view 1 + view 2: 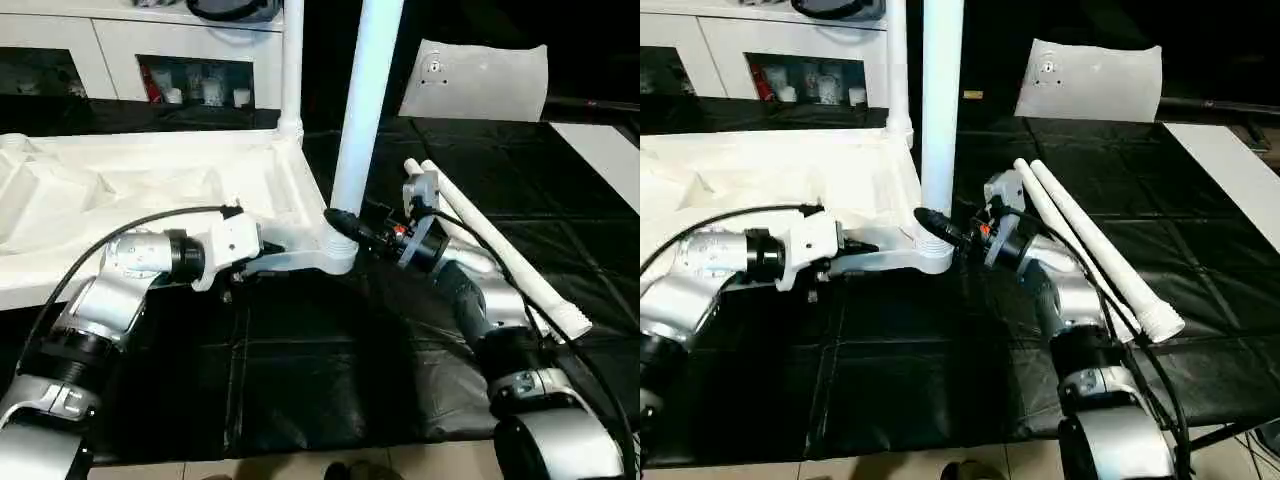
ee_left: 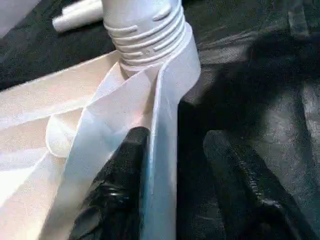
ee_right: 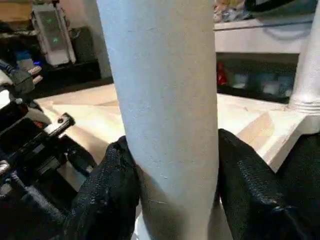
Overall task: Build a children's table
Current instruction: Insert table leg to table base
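Right wrist view shows the right gripper (image 3: 170, 195) squeezing the standing leg (image 3: 165, 100) near its bottom, likely to keep it straight in the corner hole of the upside-down tabletop (image 1: 150, 190) (two more legs (image 1: 500, 250) lie nearby), while the left gripper (image 2: 175, 165) straddles the tabletop's edge, fingers spread.

both arms (image 1: 150, 262) reaching inward (bent).
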Controlling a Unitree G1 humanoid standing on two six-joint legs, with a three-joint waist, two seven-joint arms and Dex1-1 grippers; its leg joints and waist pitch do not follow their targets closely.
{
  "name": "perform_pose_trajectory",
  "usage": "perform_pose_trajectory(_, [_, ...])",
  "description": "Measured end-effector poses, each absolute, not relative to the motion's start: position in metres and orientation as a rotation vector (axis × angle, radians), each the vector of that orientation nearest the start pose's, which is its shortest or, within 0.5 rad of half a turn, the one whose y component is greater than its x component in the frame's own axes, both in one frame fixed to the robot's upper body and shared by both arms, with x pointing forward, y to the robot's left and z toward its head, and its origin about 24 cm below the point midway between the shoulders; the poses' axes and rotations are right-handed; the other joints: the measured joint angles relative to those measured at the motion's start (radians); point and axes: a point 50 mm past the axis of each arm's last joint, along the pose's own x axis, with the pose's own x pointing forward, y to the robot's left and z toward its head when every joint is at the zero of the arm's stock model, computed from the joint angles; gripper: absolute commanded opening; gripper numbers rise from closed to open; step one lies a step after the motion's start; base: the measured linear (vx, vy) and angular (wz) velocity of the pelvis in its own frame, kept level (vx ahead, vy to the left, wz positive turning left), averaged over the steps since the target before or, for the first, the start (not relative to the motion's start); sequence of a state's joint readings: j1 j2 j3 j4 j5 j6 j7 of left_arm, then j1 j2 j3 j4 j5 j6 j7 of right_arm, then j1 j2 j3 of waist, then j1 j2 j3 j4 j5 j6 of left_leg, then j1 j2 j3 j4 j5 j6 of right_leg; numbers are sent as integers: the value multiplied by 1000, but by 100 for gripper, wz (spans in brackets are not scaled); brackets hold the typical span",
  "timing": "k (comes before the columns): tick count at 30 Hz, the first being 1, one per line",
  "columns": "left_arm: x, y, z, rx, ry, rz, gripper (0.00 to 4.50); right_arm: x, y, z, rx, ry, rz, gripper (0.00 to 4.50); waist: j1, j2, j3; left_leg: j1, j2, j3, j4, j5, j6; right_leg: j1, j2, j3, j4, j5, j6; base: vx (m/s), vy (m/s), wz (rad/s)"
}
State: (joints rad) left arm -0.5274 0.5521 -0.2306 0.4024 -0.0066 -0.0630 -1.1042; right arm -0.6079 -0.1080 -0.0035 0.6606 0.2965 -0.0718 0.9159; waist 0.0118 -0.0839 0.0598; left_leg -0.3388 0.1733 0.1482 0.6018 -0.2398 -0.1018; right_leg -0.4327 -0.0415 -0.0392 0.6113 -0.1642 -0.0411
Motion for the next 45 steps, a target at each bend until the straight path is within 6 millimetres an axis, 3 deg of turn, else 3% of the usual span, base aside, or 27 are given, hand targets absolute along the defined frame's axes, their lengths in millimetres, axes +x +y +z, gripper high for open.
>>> perform_pose_trajectory(6, [308, 176, 76, 591, 272, -1185, 275, 322, -107, 59, -118, -125, 891, 188, 12, 1, 1, -3, 0, 1, 0, 1, 0, -2, 0, -1, 0, 0, 0, 0, 0, 0])
perform_pose_trajectory(14, [309, 176, 75, 591, 264, -1160, 343, 316, -106, 58, -155, -200, 850, 188, 17, 2, 1, -3, 0, 2, 0, 2, 2, -2, 0, -1, 0, 0, -1, 0, 0, 0])
perform_pose_trajectory(16, [309, 176, 75, 589, 260, -1151, 350, 318, -108, 60, -118, -226, 800, 188, 18, 2, 1, -2, 0, 2, 0, 2, 2, -2, 0, -1, 0, 0, -1, 0, 0, 0])
perform_pose_trajectory(21, [312, 174, 78, 533, 233, -1118, 394, 335, -126, 73, 170, -204, 631, 188, 18, 2, 2, -2, 0, 2, 0, 4, 4, -2, 0, -1, 0, 1, -2, 0, 0, 0])
perform_pose_trajectory(25, [316, 167, 96, 330, 147, -1090, 428, 343, -137, 84, 285, -130, 707, 188, 20, 2, 2, -2, 0, 2, 0, 4, 4, -2, 0, -1, 1, 1, -2, 0, 0, 0])
perform_pose_trajectory(30, [321, 147, 137, 145, 19, -1162, 448, 342, -136, 94, 266, -16, 905, 188, 22, 2, 1, -2, 1, 2, 1, 5, 5, -2, 0, -1, 2, 2, -3, 0, 0, 0])
perform_pose_trajectory(34, [322, 129, 156, 36, -27, -1226, 450, 333, -134, 106, 197, 56, 1093, 188, 24, 2, 1, -3, 0, 2, 2, 6, 6, -1, 0, -1, 2, 2, -3, 0, 0, 0])
perform_pose_trajectory(41, [321, 99, 179, -173, -66, -1296, 450, 326, -121, 119, 172, 81, 1198, 188, 30, 1, 1, -7, 1, 0, 6, 6, 6, -2, 0, -4, 2, 2, -3, 0, 0, 0])
perform_pose_trajectory(42, [321, 96, 183, -214, -81, -1302, 422, 324, -119, 121, 161, 72, 1210, 188, 30, 1, 1, -7, 1, 0, 7, 6, 6, -2, 0, -4, 2, 2, -3, 0, 0, 0])
perform_pose_trajectory(45, [322, 93, 191, -331, -108, -1306, 415, 321, -113, 123, 149, 84, 1235, 188, 30, 1, 1, -9, 1, -2, 8, 6, 6, -2, 0, -5, 2, 2, -3, 0, 0, 0])
